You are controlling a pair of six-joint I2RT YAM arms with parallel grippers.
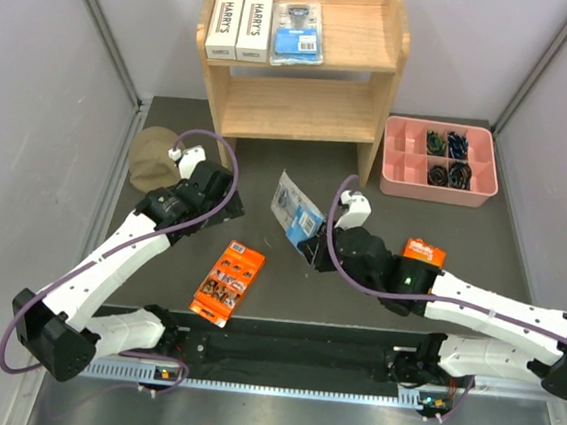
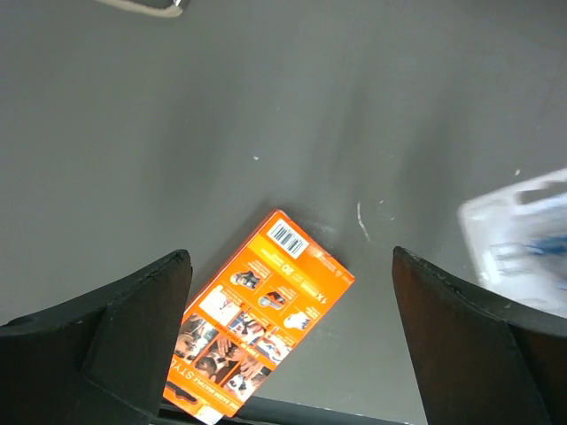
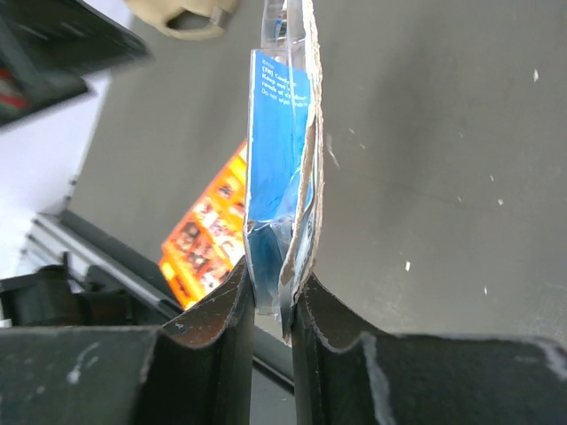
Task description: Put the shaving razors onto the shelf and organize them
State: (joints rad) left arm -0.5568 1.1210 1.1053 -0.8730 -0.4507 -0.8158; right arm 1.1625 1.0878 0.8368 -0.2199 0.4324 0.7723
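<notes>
Two white boxes [image 1: 224,24] printed "HARRY'S" lie side by side at the left of the shelf's [image 1: 303,109] top tier. A blue-labelled blister pack [image 1: 299,33] touches them on the right. Bare wood shows to the right of that pack and along the lower tier.

The right gripper [image 3: 273,285] is clamped on the bottom edge of a second blister pack [image 3: 282,177], holding it on edge over the dark table [image 1: 268,161] in front of the shelf. The white print on its blue card is too fine to read.

The left gripper [image 2: 291,255] hangs with its jaws wide and nothing between them, over an orange pack [image 2: 257,310] lying flat near the table's front edge. That pack shows a barcode and the letters "STYL".

Another orange pack [image 1: 423,254] sits just behind the right arm. A pink tray [image 1: 436,195] of small dark items stands to the right of the shelf, and a tan cap [image 1: 155,157] lies to its left.
</notes>
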